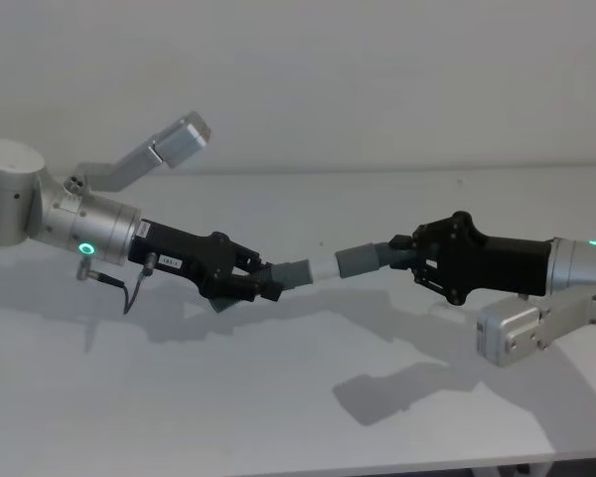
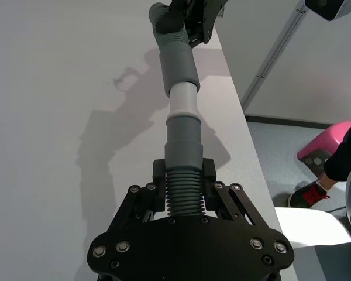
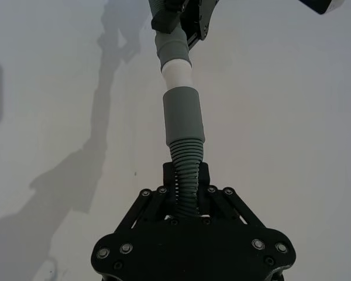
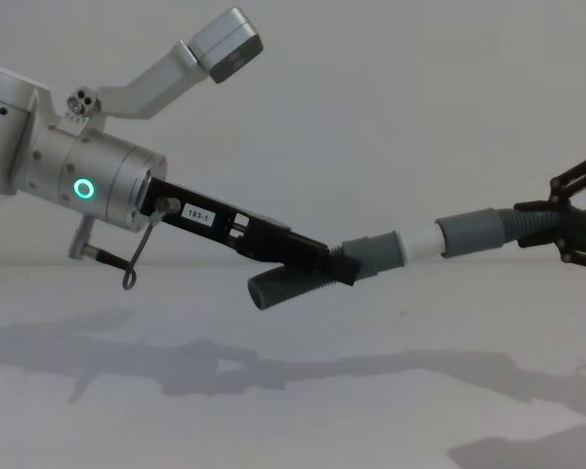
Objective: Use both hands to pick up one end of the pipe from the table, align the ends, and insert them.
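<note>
Held aloft above the table (image 1: 278, 417), both pipe pieces. Left gripper (image 1: 261, 281) clamped on the ribbed part of the left hose piece (image 2: 181, 196), just behind its grey cuff (image 1: 293, 272), white tip (image 1: 323, 265) pointing straight ahead of the fingers (image 2: 207, 170). Right gripper (image 1: 409, 260) closed on the ribs of the right hose piece (image 3: 186, 170), hollow-mouthed cuff (image 1: 358, 260) forward. Tip entering that mouth, white band exposed between the cuffs, axes slightly bent
</note>
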Controlling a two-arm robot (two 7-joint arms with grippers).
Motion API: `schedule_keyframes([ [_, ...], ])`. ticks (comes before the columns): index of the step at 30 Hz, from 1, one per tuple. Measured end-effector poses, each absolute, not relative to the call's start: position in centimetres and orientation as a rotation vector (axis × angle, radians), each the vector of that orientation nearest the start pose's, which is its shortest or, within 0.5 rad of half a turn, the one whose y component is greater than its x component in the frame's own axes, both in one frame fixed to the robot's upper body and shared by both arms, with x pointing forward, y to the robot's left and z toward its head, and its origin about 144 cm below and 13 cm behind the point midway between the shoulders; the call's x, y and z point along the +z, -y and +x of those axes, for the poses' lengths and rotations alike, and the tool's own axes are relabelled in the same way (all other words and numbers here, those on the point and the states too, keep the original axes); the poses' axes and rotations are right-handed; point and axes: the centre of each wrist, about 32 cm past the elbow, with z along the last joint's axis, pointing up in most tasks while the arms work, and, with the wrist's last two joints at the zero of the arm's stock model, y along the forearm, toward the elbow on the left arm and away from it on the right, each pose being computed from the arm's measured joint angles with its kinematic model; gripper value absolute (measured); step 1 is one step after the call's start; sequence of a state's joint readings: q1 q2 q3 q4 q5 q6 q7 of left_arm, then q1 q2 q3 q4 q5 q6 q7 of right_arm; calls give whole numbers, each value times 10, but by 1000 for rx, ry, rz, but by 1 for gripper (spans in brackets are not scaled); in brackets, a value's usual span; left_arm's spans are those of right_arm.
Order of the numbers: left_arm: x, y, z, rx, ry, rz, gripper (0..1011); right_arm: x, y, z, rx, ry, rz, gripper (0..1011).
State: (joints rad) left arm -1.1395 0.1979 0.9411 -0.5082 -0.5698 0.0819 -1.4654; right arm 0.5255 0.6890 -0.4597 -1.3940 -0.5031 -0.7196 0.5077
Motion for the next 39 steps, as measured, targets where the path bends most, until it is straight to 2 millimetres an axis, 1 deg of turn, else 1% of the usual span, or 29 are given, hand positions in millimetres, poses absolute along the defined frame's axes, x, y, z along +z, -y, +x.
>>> schedule_keyframes([
  [17,1280,-216,702,-118,-153,370,322,1274,337,560,-261,1311,-586,168],
  [39,1280,-217,702,-118,-153,370,322,1276,330,561,-233,1319,-549,168],
])
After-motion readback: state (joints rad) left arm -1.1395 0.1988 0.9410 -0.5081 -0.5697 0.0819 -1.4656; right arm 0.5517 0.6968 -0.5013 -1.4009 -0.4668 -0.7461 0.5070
